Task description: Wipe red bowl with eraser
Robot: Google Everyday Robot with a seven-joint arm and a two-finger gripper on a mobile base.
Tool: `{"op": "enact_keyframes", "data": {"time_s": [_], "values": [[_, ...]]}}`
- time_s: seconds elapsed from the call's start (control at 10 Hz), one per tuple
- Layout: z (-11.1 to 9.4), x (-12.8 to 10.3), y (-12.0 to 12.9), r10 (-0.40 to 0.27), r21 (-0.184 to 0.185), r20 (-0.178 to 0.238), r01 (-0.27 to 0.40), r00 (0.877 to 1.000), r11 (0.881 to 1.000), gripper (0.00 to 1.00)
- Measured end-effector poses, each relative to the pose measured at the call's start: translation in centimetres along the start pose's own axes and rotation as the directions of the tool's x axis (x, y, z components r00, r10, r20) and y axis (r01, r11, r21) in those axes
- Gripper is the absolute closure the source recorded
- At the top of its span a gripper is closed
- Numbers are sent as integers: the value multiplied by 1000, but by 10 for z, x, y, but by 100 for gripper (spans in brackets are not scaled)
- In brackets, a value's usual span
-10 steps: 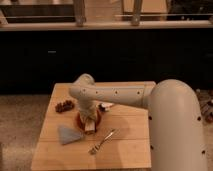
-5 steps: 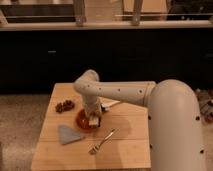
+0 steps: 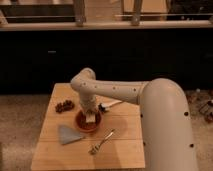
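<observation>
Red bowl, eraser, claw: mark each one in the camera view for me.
red bowl [image 3: 80, 123]: camera view, on its left rim.
eraser [image 3: 90, 118]: camera view, on the block's pale face, inside the bowl.
claw [image 3: 90, 115]: camera view, at its tip, down over the bowl at the eraser.

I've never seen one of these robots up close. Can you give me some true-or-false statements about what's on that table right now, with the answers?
1. The claw is down over the red bowl. True.
2. The eraser lies on the wood beside the fork. False: it is in the bowl, under the claw.
3. The fork lies outside the bowl, nearer the table's front edge. True.
4. The grey cloth covers the bowl. False: it lies flat beside it.
5. The grapes are in the bowl. False: they sit on the table.
</observation>
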Motion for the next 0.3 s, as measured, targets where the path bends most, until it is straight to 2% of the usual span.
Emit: {"op": "enact_keyframes", "data": {"time_s": [0.1, 0.3], "values": [[1, -4, -11, -30, 24, 3, 30, 1000, 999, 100], [2, -13, -16, -57, 51, 5, 56, 998, 997, 100]]}}
